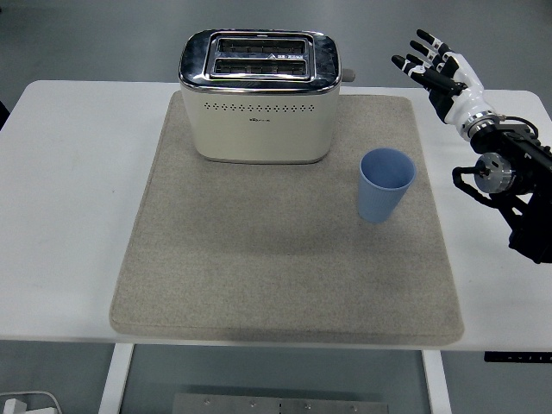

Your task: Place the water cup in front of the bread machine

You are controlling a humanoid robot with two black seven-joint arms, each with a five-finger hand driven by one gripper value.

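A light blue water cup [385, 184] stands upright on the beige mat [285, 259], to the right of and slightly nearer than the cream toaster [258, 98] with its chrome top. My right hand [431, 69] hovers raised at the upper right, beyond and to the right of the cup, fingers spread and holding nothing. The black forearm runs down along the right edge. The left arm does not show.
The mat covers the middle of the white table [69, 216]. A toaster lever [348, 75] sticks out on its right side. Below the table's near edge a white device [21, 404] lies on the floor.
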